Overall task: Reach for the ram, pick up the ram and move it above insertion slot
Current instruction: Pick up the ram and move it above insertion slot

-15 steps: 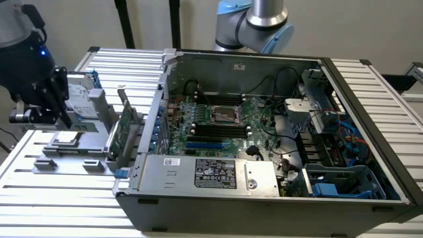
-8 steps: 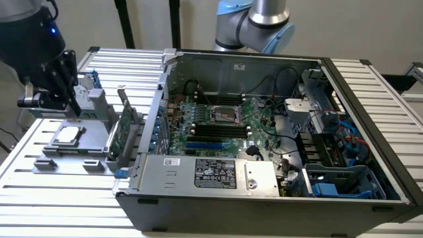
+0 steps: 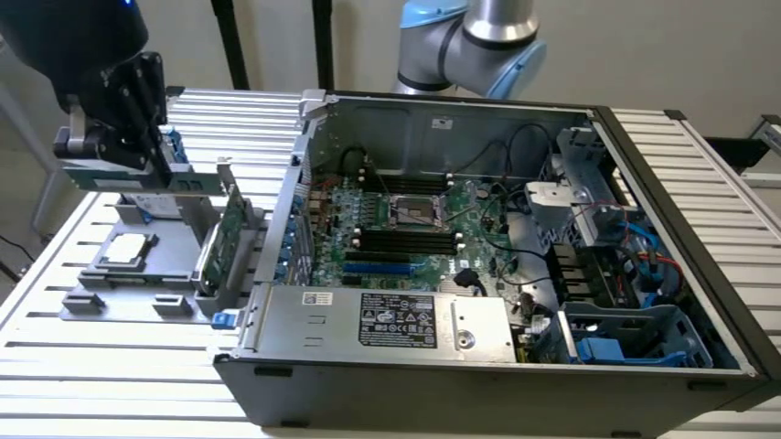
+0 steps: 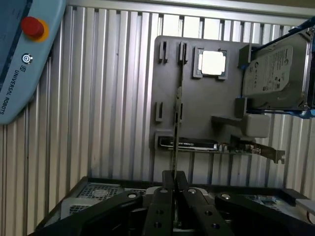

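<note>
**Clamped on the ram, up over the parts tray**

Holding the ram point(image 3: 119, 175) upright on its edge under the gripper point(image 3: 123, 157), at the exterior view's upper left, well apart from the open computer case point(image 3: 488, 366). Closed tight on it: in the wrist view, pinched edge-on as a thin dark line point(image 4: 176, 123) between the two black fingers point(image 4: 162, 201) of the gripper point(image 4: 173, 189), pads pressed to either face. Raised off the grey parts tray point(image 3: 123, 297), with a gap showing beneath the stick in the exterior view.

Directly below, on that tray point(image 4: 197, 113): a square processor chip point(image 3: 128, 249) lying flat, bright and pale in the wrist view point(image 4: 213, 63). Along the tray's edge nearest the case, standing upright on its long side, a larger green card with a metal bracket point(image 3: 219, 242), seen from above in the wrist view point(image 4: 216, 146). Beside the chip in the wrist view, propped in a blue holder, a hard drive point(image 4: 275, 73).

Underneath everything, a slatted aluminium table point(image 3: 73, 366). To the exterior view's right of the tray, inside the case, a green motherboard point(image 3: 403, 197) with dark memory slots point(image 3: 397, 242) near its middle, and a silver power supply point(image 3: 390, 320) along the near wall. Behind the case, the grey and blue arm point(image 3: 488, 37). Lying on the slats in the wrist view, a teach pendant point(image 4: 24, 59) with a red button point(image 4: 33, 27).
</note>
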Controlling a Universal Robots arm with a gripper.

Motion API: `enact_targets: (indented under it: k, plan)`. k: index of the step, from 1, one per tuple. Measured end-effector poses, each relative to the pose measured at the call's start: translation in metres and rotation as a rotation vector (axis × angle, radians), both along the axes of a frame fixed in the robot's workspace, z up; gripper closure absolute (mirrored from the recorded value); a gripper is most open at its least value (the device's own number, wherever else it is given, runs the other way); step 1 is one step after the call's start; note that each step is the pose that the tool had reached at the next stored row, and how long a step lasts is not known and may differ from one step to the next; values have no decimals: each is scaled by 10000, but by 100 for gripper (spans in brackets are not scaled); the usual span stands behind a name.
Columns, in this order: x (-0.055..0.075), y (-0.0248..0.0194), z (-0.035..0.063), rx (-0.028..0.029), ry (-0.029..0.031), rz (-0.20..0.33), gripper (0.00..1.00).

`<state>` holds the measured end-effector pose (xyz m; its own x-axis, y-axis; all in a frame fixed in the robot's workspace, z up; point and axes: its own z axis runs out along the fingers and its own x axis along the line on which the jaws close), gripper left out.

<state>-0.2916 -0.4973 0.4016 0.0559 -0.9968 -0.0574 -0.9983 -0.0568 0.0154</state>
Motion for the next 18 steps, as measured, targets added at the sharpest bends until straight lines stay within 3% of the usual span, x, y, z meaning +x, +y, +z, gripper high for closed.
enact_targets:
  k: [10,18]
  plan:
    - [423,0,345,115,25,63,86]
    - [776,0,431,223,25,89,86]
